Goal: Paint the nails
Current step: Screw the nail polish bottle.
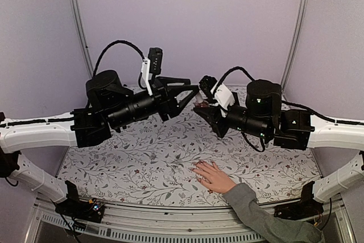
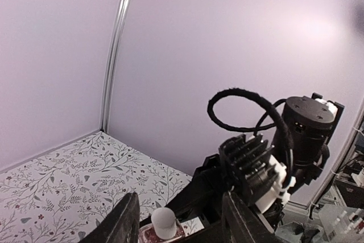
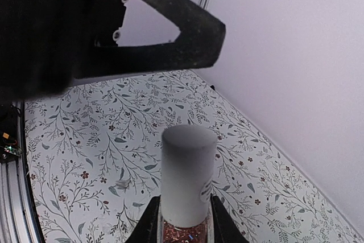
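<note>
A light-skinned hand (image 1: 214,177) in a grey sleeve lies flat on the floral tablecloth, fingers pointing left. Its nails (image 1: 197,167) are too small to make out. My right gripper (image 3: 184,227) is shut on a nail polish bottle (image 3: 183,233) of reddish glitter, whose white cap (image 3: 188,174) stands upright. Both grippers hang in mid-air above the table's middle. My left gripper (image 2: 181,223) is open, its fingers (image 2: 122,220) wide on either side of that cap (image 2: 164,222) without touching it. In the top view the left gripper (image 1: 195,90) meets the right gripper (image 1: 201,107).
The floral tablecloth (image 1: 142,157) covers the table between pale walls. Metal posts (image 1: 78,21) stand at the back corners. The left arm's finger (image 3: 170,49) fills the upper part of the right wrist view. The sleeve (image 1: 267,217) crosses the near edge at the right.
</note>
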You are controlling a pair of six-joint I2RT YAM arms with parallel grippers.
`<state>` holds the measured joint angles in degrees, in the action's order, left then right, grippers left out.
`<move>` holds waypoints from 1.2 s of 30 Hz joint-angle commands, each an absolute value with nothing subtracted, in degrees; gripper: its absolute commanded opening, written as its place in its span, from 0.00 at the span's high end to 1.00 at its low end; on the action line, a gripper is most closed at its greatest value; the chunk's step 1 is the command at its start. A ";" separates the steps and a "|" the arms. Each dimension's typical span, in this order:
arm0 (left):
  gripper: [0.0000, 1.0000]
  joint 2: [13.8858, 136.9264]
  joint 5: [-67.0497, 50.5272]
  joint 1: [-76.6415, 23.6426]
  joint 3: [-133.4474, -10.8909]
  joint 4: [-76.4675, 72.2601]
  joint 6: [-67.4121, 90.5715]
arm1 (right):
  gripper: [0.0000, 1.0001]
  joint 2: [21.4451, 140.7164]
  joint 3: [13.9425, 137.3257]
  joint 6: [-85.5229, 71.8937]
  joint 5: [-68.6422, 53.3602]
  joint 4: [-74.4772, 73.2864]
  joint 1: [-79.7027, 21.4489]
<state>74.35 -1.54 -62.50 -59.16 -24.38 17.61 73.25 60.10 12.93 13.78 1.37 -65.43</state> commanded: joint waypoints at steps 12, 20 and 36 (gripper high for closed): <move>0.55 80.17 1.00 -62.58 -64.16 -19.07 19.36 | 1.00 73.35 61.90 13.57 17.76 2.30 -66.53; 0.84 81.11 0.44 -62.67 -63.70 -18.19 17.29 | 1.00 73.55 62.88 13.02 16.88 1.67 -66.58; 1.00 82.74 4.74 -65.83 -61.98 -14.14 7.66 | 1.00 72.97 65.31 11.06 12.76 0.88 -65.90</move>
